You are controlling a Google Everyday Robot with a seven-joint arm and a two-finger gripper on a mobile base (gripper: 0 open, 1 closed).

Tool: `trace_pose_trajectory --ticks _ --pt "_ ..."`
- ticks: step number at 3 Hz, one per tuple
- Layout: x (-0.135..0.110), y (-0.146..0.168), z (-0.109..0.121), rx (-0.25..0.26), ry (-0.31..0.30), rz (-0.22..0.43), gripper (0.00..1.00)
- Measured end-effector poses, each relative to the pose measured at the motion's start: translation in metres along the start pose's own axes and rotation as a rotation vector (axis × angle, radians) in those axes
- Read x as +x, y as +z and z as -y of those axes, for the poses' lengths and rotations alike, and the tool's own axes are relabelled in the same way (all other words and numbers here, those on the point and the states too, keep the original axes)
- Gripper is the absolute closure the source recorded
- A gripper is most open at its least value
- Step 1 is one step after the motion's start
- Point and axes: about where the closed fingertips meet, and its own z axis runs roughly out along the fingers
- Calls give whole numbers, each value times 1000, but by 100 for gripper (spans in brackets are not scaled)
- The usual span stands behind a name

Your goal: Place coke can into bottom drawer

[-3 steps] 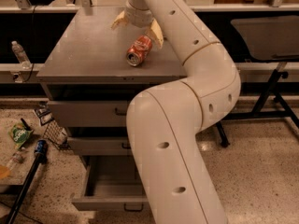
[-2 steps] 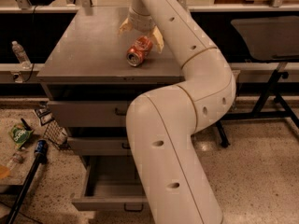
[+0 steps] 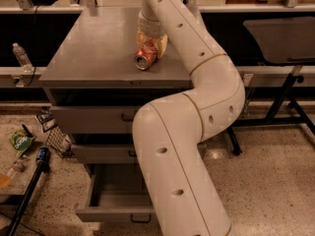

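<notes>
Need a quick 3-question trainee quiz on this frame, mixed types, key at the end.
1. True or false: the coke can stands upright on the cabinet top.
2. Which drawer is pulled out farthest? A top, B middle, C bottom.
3. Fill in: the claw sits low over the ___.
Key: 1 false, it lies on its side; 2 C, the bottom drawer; 3 coke can.

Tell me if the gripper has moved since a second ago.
Yes. The gripper has dropped toward the coke can lying on the cabinet top, which stayed put.
</notes>
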Motion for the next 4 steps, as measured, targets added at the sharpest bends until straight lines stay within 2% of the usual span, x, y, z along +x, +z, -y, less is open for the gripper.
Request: trace_pose_trajectory --ticks 1,2,3,4 --pt "4 -26 -10 54 43 9 84" --pt "5 -58 -27 148 117 49 100" --pt "-11 -63 -43 200 186 137 100" --pt "-31 -96 -69 298 298 168 100"
